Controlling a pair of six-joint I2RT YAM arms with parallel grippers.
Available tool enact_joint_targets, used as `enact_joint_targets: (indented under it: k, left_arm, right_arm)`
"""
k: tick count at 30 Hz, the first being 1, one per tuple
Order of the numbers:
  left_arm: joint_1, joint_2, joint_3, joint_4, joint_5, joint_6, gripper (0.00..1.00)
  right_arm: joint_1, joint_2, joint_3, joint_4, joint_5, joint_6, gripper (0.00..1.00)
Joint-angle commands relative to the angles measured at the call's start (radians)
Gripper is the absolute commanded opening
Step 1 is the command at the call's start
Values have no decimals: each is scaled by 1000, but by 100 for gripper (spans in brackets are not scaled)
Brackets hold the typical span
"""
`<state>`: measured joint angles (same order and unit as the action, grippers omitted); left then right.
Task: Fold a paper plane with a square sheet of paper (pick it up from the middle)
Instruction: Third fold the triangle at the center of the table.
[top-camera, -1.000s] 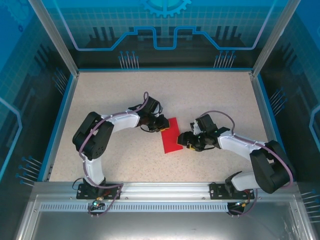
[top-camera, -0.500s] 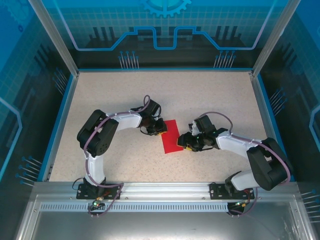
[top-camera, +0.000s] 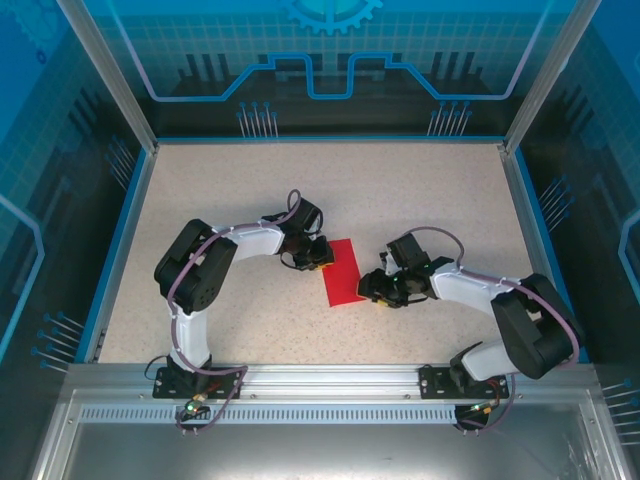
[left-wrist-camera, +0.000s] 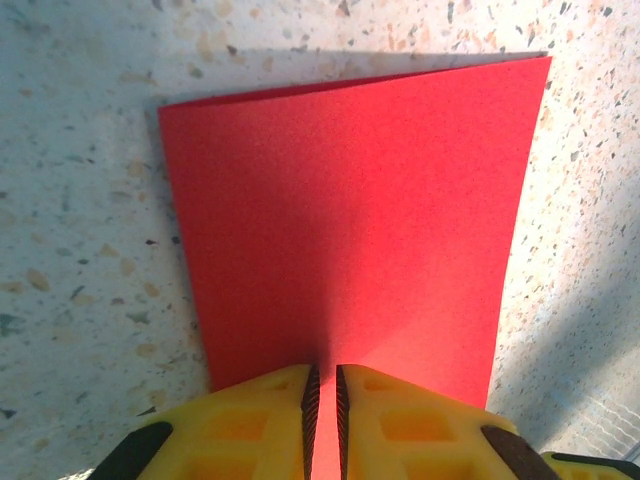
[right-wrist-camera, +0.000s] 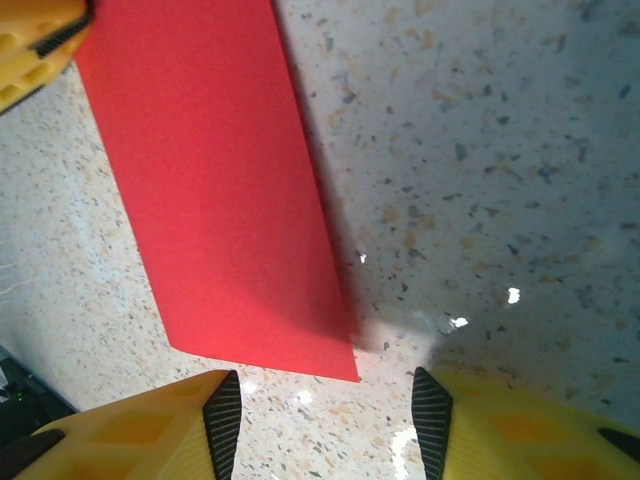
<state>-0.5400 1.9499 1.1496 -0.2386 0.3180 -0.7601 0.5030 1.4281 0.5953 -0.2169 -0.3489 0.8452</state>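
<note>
Paper (top-camera: 343, 272), a narrow folded strip, lies mid table (top-camera: 220, 200); right gripper (right-wrist-camera: 325, 410) has edged in
Left gripper (left-wrist-camera: 323, 400) fingers are nearly closed over the paper's middle, pinning it. Over the last second the right gripper slid closer to the near right corner, fingers apart and empty. Probably setting up to lift that corner for the next fold

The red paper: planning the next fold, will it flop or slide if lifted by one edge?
Probably floppy: the red paper looks thin, so beyond the left gripper it would likely sag. Likely light, and apt to slide on the glossy table.
</note>
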Motion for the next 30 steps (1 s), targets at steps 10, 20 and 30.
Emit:
enact_joint_targets:
  k: [10, 20, 30]
  left_arm:
    - [-7, 32, 12, -77, -43, 2, 17]
    - [-7, 39, 16, -81, -43, 2, 16]
    - [-8, 40, 12, -83, -45, 2, 16]
  right_arm:
    - [32, 44, 32, 17, -47, -6, 48]
    - [32, 50, 30, 71, -56, 21, 43]
    - [32, 65, 19, 112, -58, 64, 38]
